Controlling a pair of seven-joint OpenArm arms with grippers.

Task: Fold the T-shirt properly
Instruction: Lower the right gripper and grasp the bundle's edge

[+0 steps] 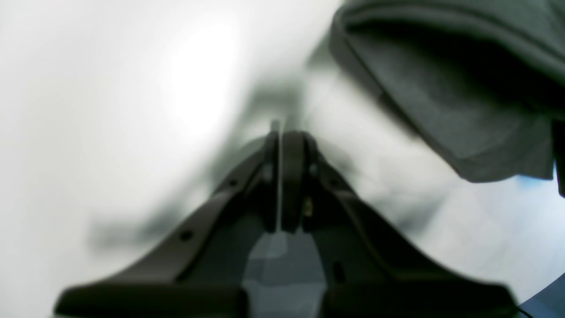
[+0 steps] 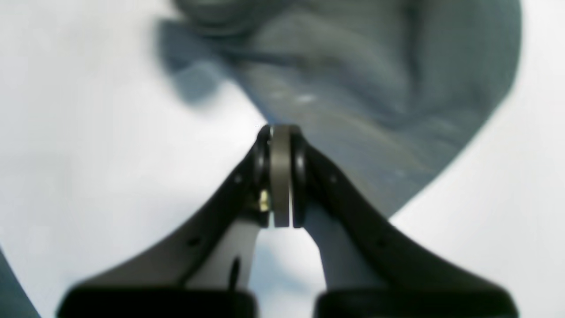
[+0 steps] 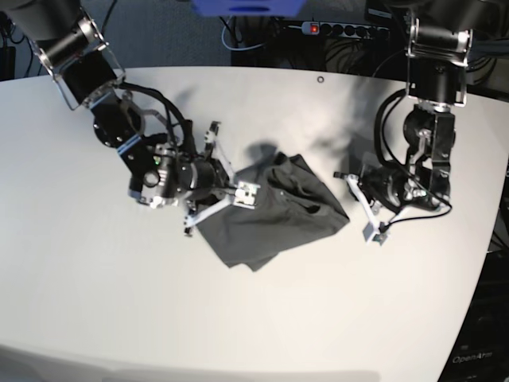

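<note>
The dark grey T-shirt (image 3: 270,215) lies crumpled and partly folded on the white table (image 3: 254,318), near its middle. My right gripper (image 3: 245,192) is shut, its tips at the shirt's upper left edge. In the right wrist view the fingers (image 2: 300,163) are pressed together and the T-shirt (image 2: 353,88) spreads just beyond them; no cloth shows between the pads. My left gripper (image 3: 371,231) is also shut and sits over bare table just right of the shirt's right corner. In the left wrist view the T-shirt (image 1: 441,88) lies to the upper right of the shut left gripper (image 1: 282,132).
Black cables and a power strip (image 3: 342,29) run along the table's far edge. A small dark mark (image 3: 320,79) sits on the tabletop near that edge. The table's curved right edge (image 3: 485,263) lies close behind the left arm.
</note>
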